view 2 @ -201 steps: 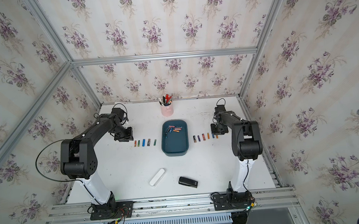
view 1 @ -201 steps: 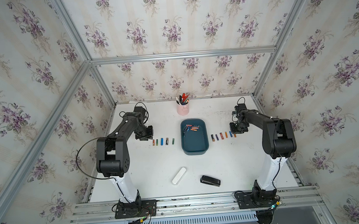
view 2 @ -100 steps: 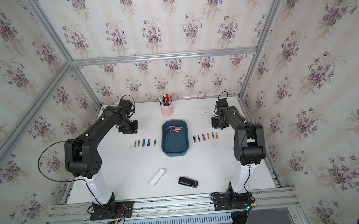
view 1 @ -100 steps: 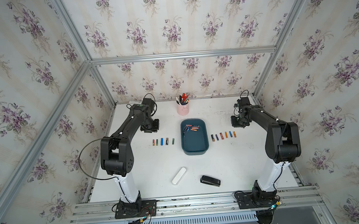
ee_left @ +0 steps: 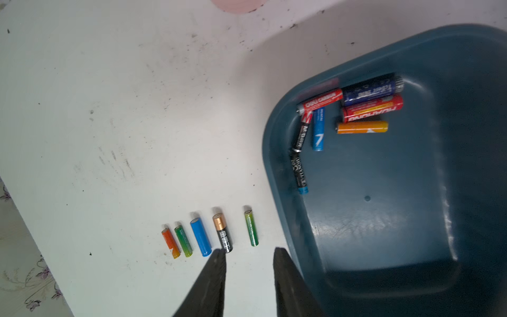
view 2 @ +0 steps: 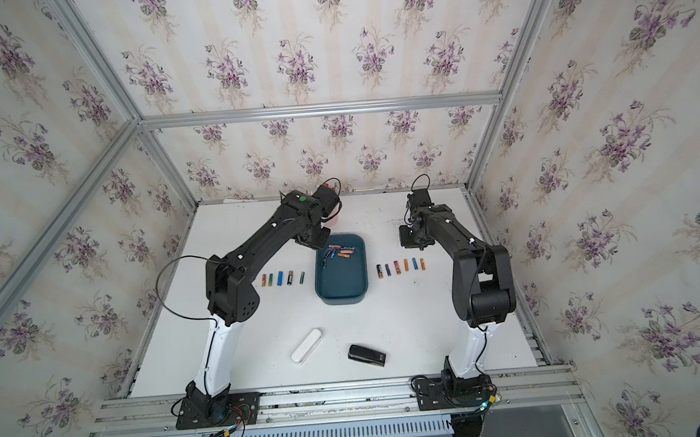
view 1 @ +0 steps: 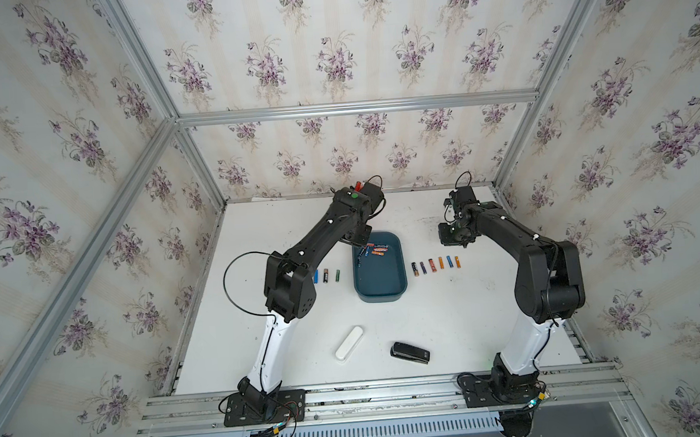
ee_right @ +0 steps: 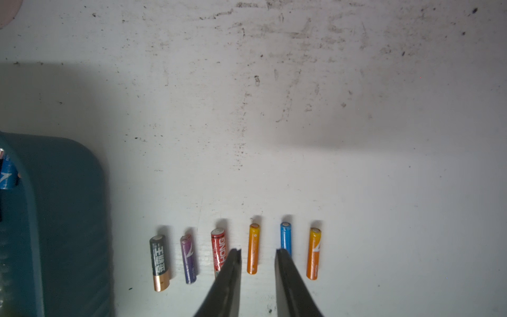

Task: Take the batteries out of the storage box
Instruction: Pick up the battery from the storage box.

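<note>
The storage box [view 1: 381, 280] [view 2: 340, 284] is a dark teal tray in mid-table. Several batteries [view 1: 373, 250] [ee_left: 362, 127] lie bunched at its far end. More batteries lie in a row to its left [view 2: 280, 278] [ee_left: 200, 236] and another row to its right [view 1: 436, 263] [ee_right: 253, 248]. My left gripper [ee_left: 249, 251] hovers by the box's far left corner, open and empty; in both top views the arm hides its fingers. My right gripper [view 1: 451, 236] [ee_right: 258, 251] hangs above the table beyond the right row, open, holding nothing.
A pink pen cup [ee_left: 236, 4] stands at the back, mostly hidden behind my left arm [view 2: 294, 227]. A white oblong case [view 1: 349, 343] and a small black object [view 1: 410, 352] lie near the table's front. Aluminium rails frame the table.
My left arm has swung right, from over the left row to the box's far left corner. My right gripper has drawn back and up from the right row.
</note>
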Action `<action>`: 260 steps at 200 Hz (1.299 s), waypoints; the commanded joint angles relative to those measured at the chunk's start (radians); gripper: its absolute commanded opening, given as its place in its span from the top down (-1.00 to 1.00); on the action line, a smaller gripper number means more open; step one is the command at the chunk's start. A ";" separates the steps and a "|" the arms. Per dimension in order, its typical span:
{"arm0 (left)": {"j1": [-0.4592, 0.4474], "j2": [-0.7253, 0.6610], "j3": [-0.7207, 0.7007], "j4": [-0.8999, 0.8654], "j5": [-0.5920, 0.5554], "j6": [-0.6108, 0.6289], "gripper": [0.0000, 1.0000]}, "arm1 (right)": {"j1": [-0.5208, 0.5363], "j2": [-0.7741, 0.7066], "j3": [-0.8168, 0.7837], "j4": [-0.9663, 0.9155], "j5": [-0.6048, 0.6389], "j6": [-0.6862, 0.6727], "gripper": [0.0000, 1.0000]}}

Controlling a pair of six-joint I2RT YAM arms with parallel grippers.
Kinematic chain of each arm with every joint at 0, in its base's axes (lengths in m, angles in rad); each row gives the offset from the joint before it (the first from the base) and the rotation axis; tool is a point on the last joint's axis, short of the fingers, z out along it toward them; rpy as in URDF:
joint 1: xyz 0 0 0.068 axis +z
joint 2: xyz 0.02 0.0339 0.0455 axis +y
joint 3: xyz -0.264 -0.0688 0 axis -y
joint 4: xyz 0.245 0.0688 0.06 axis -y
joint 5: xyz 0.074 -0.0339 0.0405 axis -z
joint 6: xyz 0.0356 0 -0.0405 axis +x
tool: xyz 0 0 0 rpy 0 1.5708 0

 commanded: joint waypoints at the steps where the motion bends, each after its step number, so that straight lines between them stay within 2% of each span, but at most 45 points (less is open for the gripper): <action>1: -0.029 0.060 0.075 -0.078 -0.034 -0.026 0.29 | 0.002 -0.013 0.002 -0.012 -0.004 0.009 0.45; 67: -0.090 0.148 0.091 -0.003 -0.021 -0.024 0.24 | 0.001 -0.023 -0.010 -0.012 -0.007 0.001 0.46; 158: -0.092 0.252 0.145 -0.007 -0.032 0.010 0.16 | 0.001 -0.019 -0.027 -0.005 -0.008 -0.005 0.46; 260: -0.090 0.293 0.158 -0.021 -0.047 0.017 0.06 | 0.000 -0.006 -0.023 -0.002 -0.007 -0.016 0.46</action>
